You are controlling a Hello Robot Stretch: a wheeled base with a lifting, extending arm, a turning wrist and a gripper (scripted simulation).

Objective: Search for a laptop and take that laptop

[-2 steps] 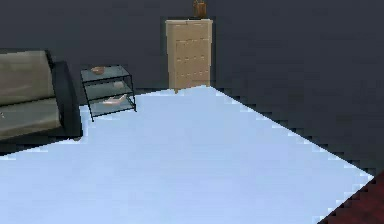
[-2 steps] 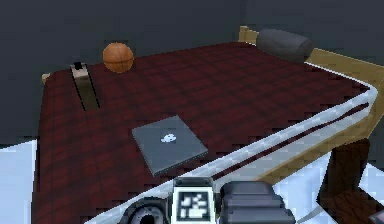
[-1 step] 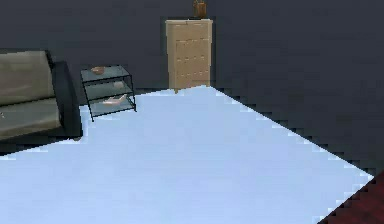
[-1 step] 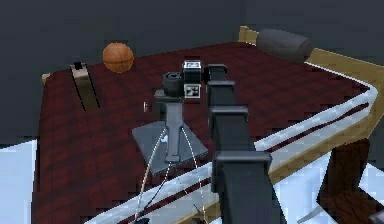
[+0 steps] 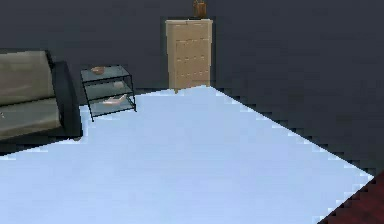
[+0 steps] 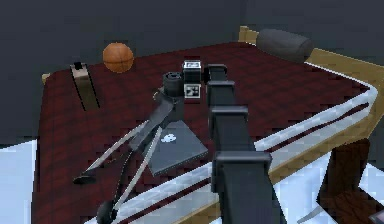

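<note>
In the arm side view a flat grey slab (image 6: 178, 150), shaped like a closed laptop, lies on the dark red plaid bed cover (image 6: 290, 95). My arm (image 6: 240, 170) rises from the bottom edge over the bed, ending in two white marker squares (image 6: 193, 80). Left of the squares the gripper (image 6: 92, 197) has its dark body above the slab, and its thin fingers (image 6: 125, 150) run down to the left across the cover. The slab rests on the bed right by the gripper, which holds nothing.
An orange ball (image 6: 118, 56), a brown upright thing (image 6: 83, 85) and a grey pillow (image 6: 285, 43) are also on the wooden-framed bed. The forward view has a dark sofa (image 5: 35, 95), a small shelf table (image 5: 108, 88), a light wooden dresser (image 5: 189, 52) and open pale blue floor (image 5: 190, 160).
</note>
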